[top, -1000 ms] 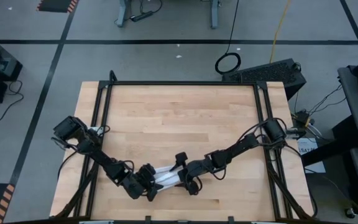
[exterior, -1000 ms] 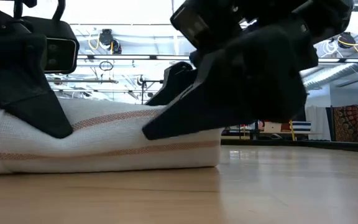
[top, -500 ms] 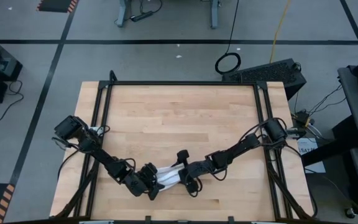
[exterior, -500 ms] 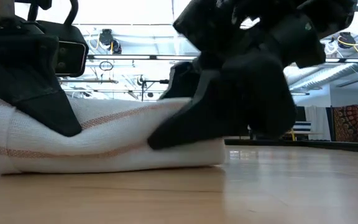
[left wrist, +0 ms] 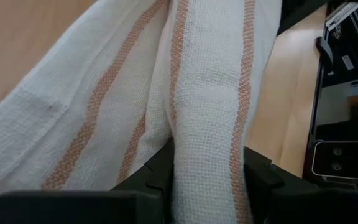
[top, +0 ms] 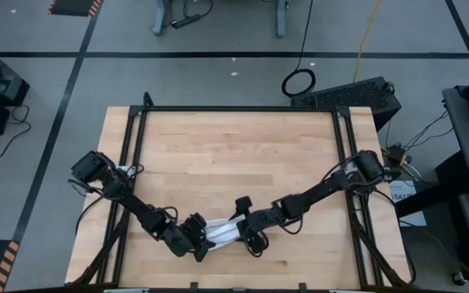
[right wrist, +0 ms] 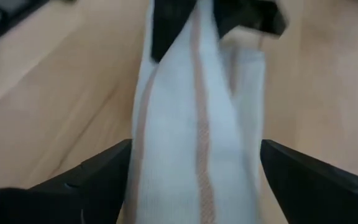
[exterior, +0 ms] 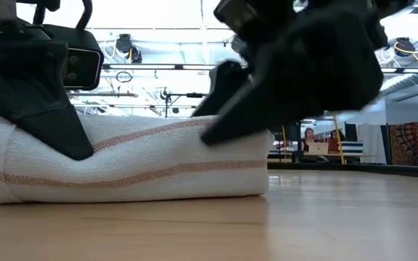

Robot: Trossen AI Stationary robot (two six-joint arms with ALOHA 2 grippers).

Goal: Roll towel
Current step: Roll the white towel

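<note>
The towel (top: 221, 232), white with narrow orange-brown stripes, lies as a long rolled bundle near the table's front middle, its underside on the wood (exterior: 136, 167). My left gripper (top: 199, 244) is shut on the bundle's left end. My right gripper (top: 249, 234) is open at the bundle's right end. Its fingers stand wide on either side of the roll (right wrist: 197, 124), and one finger (exterior: 267, 109) hangs over the top of that end. My left gripper pinches the roll's left end (left wrist: 207, 155) between its two fingers, several layers thick. The fingers lie across the roll and slant down from the left. The roll rests on the table. My right gripper straddles the right end; whether its fingers (right wrist: 104, 177) touch the cloth, I cannot tell.
Bare wood table (top: 234, 155) stretches toward the far edge and both sides. A black frame rail (top: 129, 163) runs along the left, right and far edges. The room beyond the table shows in the low view.
My right gripper has risen a little and drawn slightly toward the table's right edge. The towel's right end, pressed low under its finger before, now stands fuller and higher. The left end has stayed in my left gripper.
</note>
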